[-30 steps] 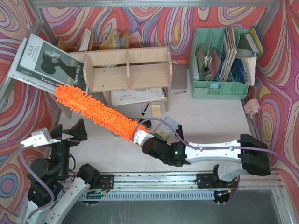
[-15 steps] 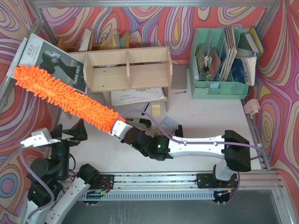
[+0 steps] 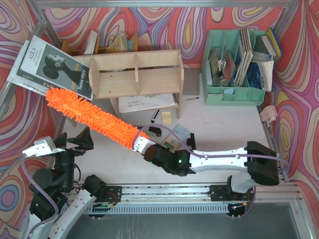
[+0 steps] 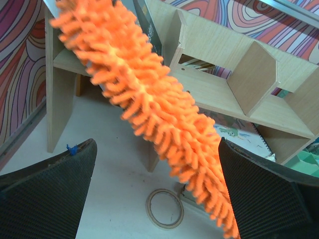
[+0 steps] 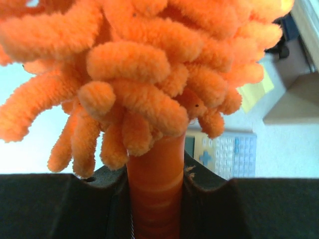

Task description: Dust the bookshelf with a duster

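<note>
The duster (image 3: 92, 118) is clamped by its orange handle in the right gripper (image 3: 141, 145) near frame centre. It's angled up toward the left, with its fluffy tip seen over the magazine's (image 3: 50, 67) lower edge, just left of the bookshelf (image 3: 134, 74) at upper middle. The left gripper (image 3: 73, 139) is spread wide and empty at lower left.
</note>
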Tool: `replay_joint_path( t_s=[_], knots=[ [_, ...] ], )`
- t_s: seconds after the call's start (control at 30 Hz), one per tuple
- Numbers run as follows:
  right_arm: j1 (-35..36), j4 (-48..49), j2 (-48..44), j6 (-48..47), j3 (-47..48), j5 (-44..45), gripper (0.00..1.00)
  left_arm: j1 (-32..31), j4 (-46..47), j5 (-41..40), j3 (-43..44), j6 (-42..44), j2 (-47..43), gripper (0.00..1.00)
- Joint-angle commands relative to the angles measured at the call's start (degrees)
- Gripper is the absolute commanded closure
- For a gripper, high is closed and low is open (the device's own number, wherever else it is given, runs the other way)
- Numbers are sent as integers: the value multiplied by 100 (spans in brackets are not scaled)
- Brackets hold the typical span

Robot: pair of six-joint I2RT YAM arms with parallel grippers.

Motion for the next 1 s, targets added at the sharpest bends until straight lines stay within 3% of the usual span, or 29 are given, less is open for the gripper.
replay_joint_path(
  t_s=[0.0,0.37,0.97],
  knots=[
    [7,-537,-640,779,-361,392,100,31,-5,-76,-54,-30,15,2],
    [28,-876,-991,1063,-665,401,100,31,-4,-137,-67,-23,33,2],
    [109,547,317,-704,1134,373,100,31,-18,-181,-57,-18,22,2]
  ],
)
